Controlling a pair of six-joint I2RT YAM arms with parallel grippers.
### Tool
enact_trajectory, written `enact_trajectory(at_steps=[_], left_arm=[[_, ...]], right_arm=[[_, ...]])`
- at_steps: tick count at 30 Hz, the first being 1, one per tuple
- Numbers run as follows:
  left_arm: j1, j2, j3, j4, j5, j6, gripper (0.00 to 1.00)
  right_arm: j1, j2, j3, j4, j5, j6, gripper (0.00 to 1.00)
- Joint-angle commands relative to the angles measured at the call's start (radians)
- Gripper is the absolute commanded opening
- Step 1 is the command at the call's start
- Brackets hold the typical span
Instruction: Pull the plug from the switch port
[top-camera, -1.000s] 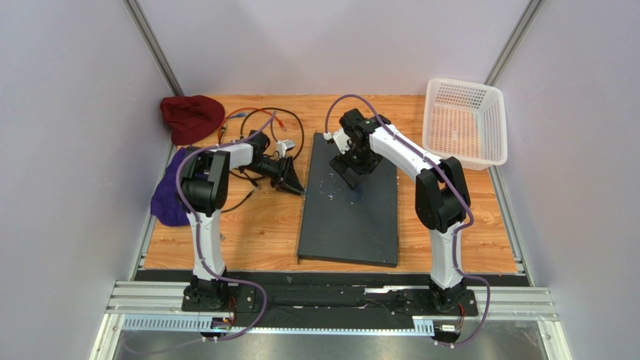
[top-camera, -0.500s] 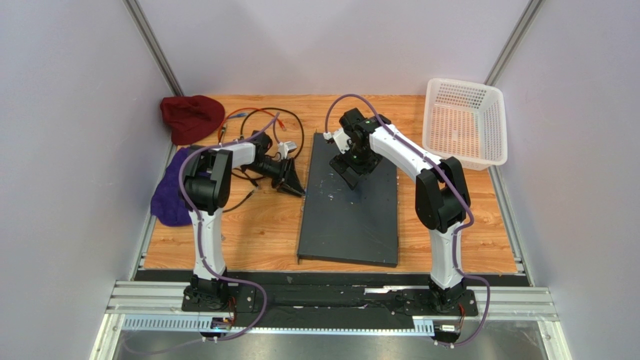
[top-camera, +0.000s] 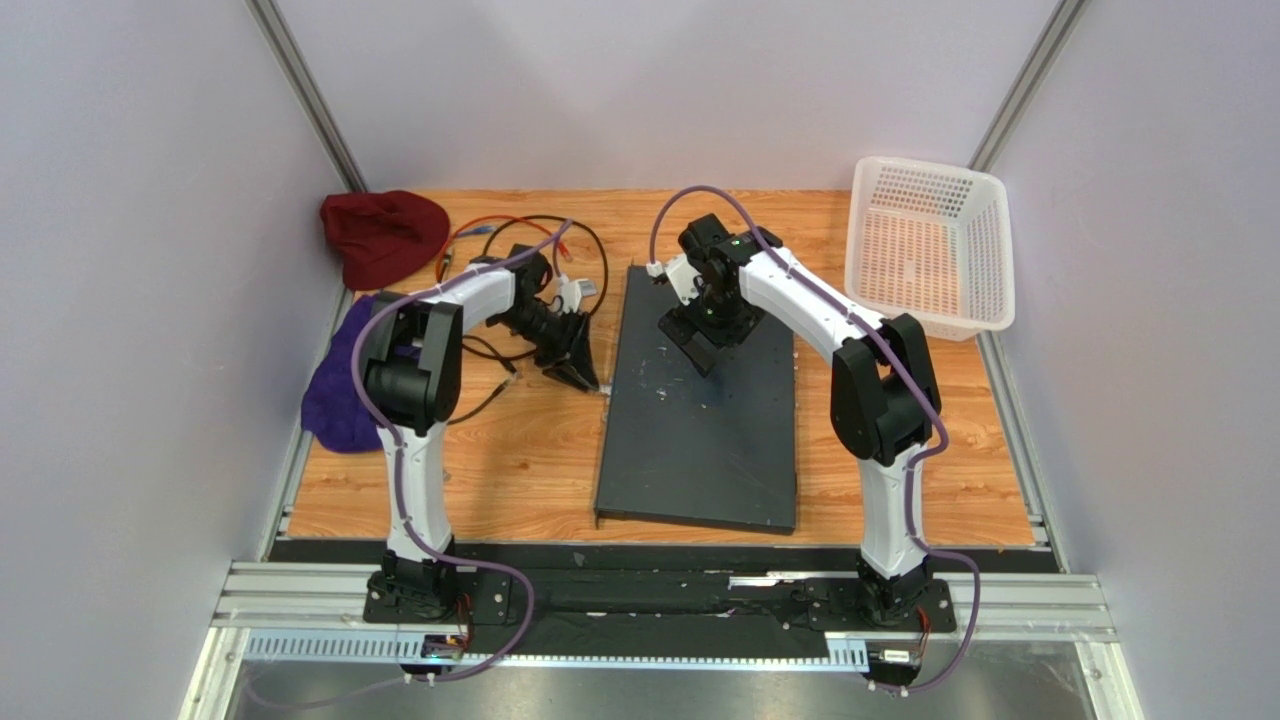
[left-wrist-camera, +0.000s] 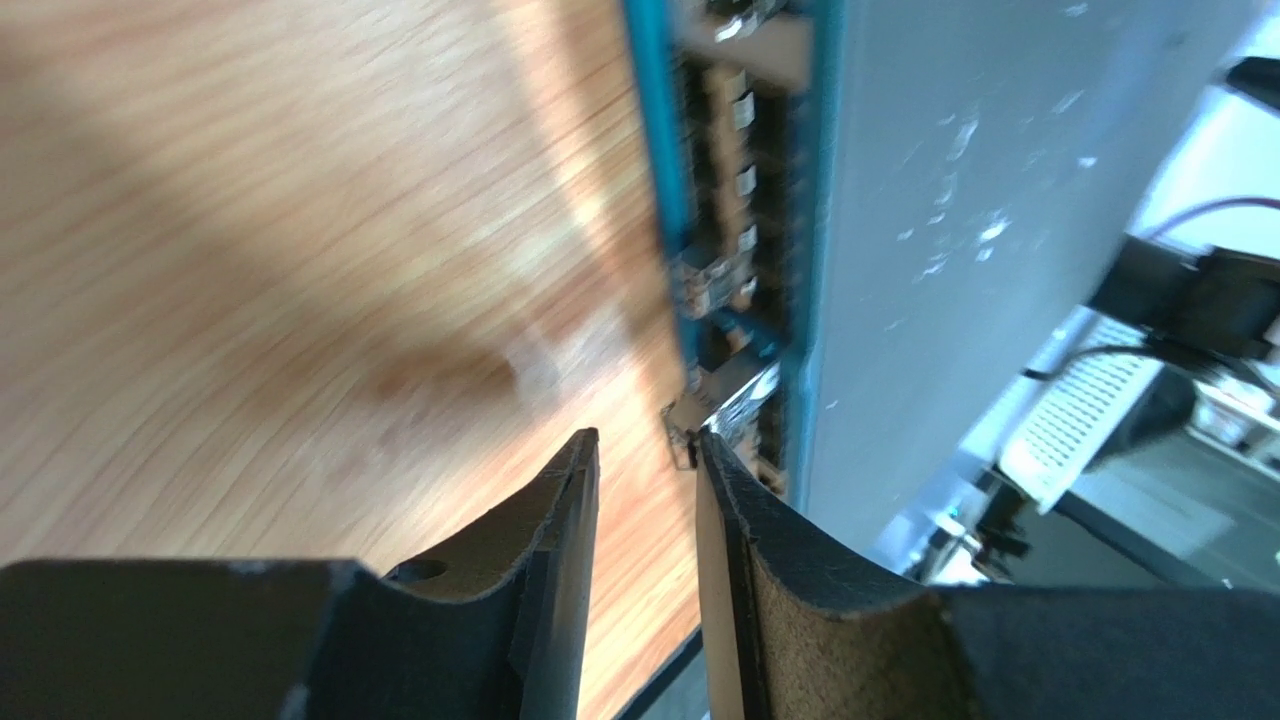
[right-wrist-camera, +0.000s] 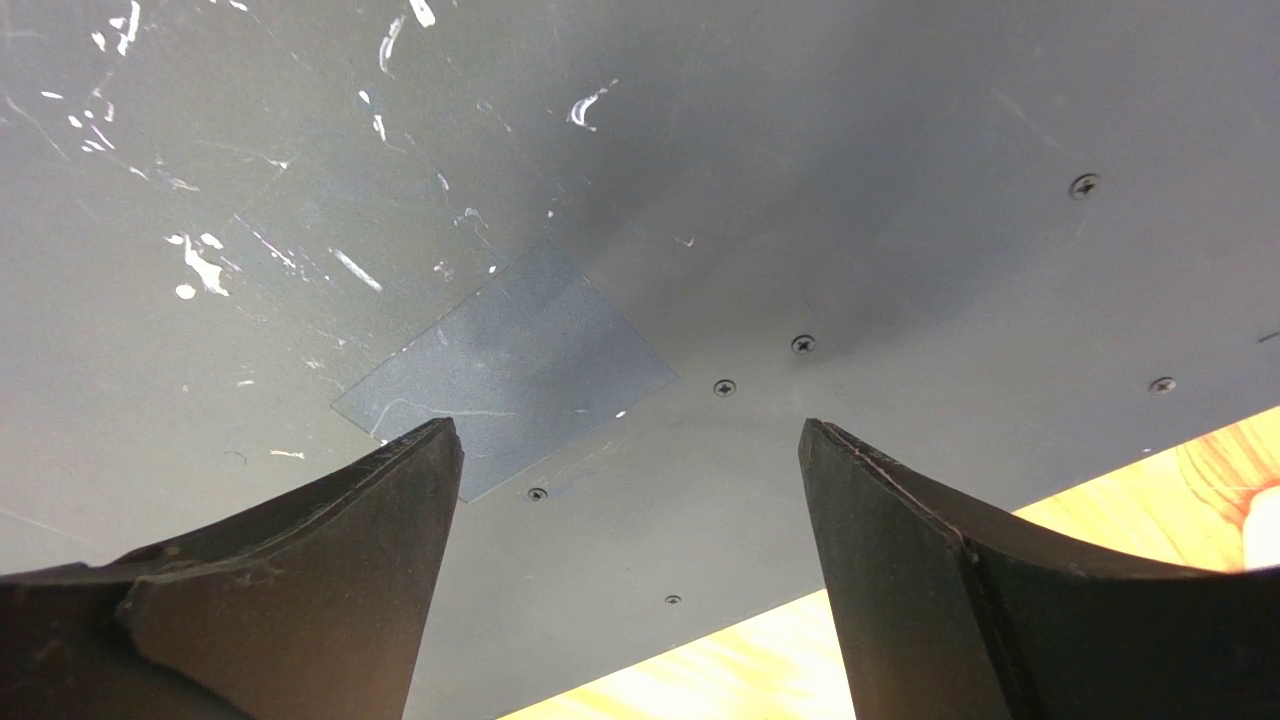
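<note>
Currently the left gripper (left-wrist-camera: 646, 450) is lining up on the plug (left-wrist-camera: 721, 398) at the left edge of the switch (top-camera: 699, 435), which is lying mid-table; its jaws are showing a slim, empty gap. Meanwhile the right gripper (right-wrist-camera: 624, 450) is standing wide open and empty over the switch's far end. Next, by my reading, the job is calling for a pinch on the plug and a straight pull leftward.

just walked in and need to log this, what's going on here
Two robot arms are working on a grey switch lying flat on the table. The right claw is spread wide over its top. The left claw, jaws nearly together with nothing between them, sits at the port edge, right beside what looks like a plug.
</note>
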Motion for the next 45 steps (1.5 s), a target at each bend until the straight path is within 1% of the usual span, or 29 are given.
enact_trajectory(at_steps=[1,5,8,9,11,12,14,15,18,21,29,35,36,38,39,45], left_arm=[[0.024,-0.107,-0.003,-0.089,-0.303,0.079,0.38],[0.047,-0.127,0.066,-0.156,-0.369,0.097,0.4],[0.05,-0.119,0.107,-0.169,-0.354,0.116,0.41],[0.056,-0.114,0.116,-0.169,-0.293,0.116,0.41],[0.065,-0.107,0.127,-0.157,-0.233,0.099,0.42],[0.074,-0.102,0.127,-0.141,-0.149,0.094,0.42],[0.084,-0.09,0.115,-0.127,-0.039,0.1,0.44],[0.087,-0.084,0.109,-0.112,0.067,0.105,0.44],[0.088,-0.056,0.081,-0.077,0.189,0.108,0.46],[0.088,-0.001,0.1,-0.083,0.25,0.11,0.47],[0.088,0.099,0.121,-0.042,0.298,0.108,0.47],[0.088,0.171,0.127,-0.034,0.381,0.117,0.47],[0.088,0.179,0.129,-0.041,0.425,0.134,0.47],[0.088,0.205,0.138,-0.086,0.459,0.157,0.45],[0.088,0.211,0.143,-0.104,0.474,0.194,0.45],[0.088,0.248,0.175,-0.268,0.482,0.35,0.4]], right_arm=[[0.006,-0.022,0.077,0.011,-0.001,-0.011,0.88],[0.006,0.005,0.151,0.009,-0.021,-0.007,0.88],[0.006,0.047,0.224,0.005,-0.038,0.002,0.88],[0.006,0.066,0.246,0.005,-0.041,0.007,0.88],[0.006,0.087,0.295,0.0,-0.055,0.015,0.88],[0.006,0.1,0.306,0.0,-0.058,0.021,0.88],[0.006,0.111,0.324,-0.003,-0.07,0.025,0.88],[0.006,0.113,0.335,-0.004,-0.075,0.03,0.88],[0.006,0.111,0.341,-0.009,-0.092,0.038,0.88],[0.004,0.097,0.339,-0.012,-0.099,0.044,0.88],[0.001,0.035,0.29,-0.009,-0.092,0.032,0.88],[0.004,-0.004,0.251,-0.008,-0.066,0.01,0.88],[0.003,-0.005,0.247,-0.009,-0.064,0.002,0.88],[0.004,-0.005,0.246,-0.008,-0.055,-0.004,0.88],[0.006,-0.005,0.249,-0.008,-0.052,-0.008,0.88],[0.004,0.018,0.284,-0.006,-0.05,-0.01,0.88]])
